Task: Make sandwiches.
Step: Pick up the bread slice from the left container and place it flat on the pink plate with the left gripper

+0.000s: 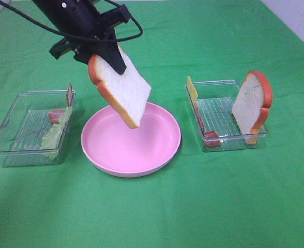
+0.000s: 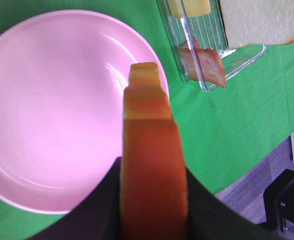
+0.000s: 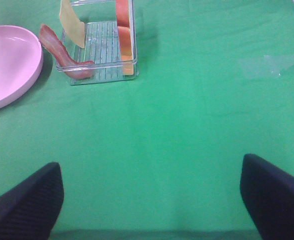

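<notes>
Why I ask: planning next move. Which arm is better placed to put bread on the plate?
Left: its end effector holds a bread slice over the pink plate; right end effector is empty.

We've got one bread slice point(image 1: 123, 88) up in the air — white face, orange-brown crust, tilted, its rounded top pinched in the left gripper point(image 1: 115, 61) and its low corner hanging over the pink plate point(image 1: 157, 155). The other bread slice point(image 1: 247, 103) stands on edge against the right wall of the right tray point(image 1: 214, 82). Along that tray's left wall we see the thin yellow cheese slice point(image 1: 192, 92), upright too, and a pink-red meat strip point(image 1: 211, 138) curling into the near left corner. Over in the left tray point(image 1: 7, 139), the pale green lettuce leaf point(image 1: 56, 132) slumps along the right wall — another meat strip point(image 1: 55, 115) just beside it.
</notes>
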### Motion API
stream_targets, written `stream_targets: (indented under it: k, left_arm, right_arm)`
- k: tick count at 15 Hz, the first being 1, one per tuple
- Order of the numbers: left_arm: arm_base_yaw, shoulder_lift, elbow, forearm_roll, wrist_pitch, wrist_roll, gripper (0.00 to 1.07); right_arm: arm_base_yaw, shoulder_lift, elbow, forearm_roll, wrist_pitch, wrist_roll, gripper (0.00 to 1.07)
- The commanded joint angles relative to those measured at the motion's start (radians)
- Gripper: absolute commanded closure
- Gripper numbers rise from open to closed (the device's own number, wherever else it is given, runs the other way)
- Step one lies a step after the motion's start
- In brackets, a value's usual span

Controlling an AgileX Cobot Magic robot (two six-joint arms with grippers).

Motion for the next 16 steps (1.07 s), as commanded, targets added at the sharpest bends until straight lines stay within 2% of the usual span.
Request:
stream_targets:
  k: [1, 2, 5, 9, 16]
  left_arm:
    - [-0.002, 0.018, 0.083, -0.160, -0.061, 0.098, 1.07]
    - [-0.002, 0.018, 0.134, -0.187, -0.107, 0.128, 1.07]
    - [-0.002, 0.020, 0.241, -0.206, -0.259, 0.134, 1.07]
    - [-0.002, 0.051, 0.239, -0.218, -0.327, 0.145, 1.07]
    - [-0.005, 0.110, 0.239, -0.286, -0.332, 0.167, 1.07]
  right_arm:
    - [-0.002, -0.025, 0.003, 0.002, 0.000, -0.003, 0.15]
    - [-0.002, -0.025, 0.003, 0.002, 0.000, -0.003, 0.15]
    - [-0.002, -0.025, 0.003, 0.002, 0.000, -0.003, 0.15]
    - [-0.002, -0.025, 0.003, 0.002, 0.000, -0.003, 0.15]
    - [-0.002, -0.025, 0.003, 0.002, 0.000, -0.003, 0.15]
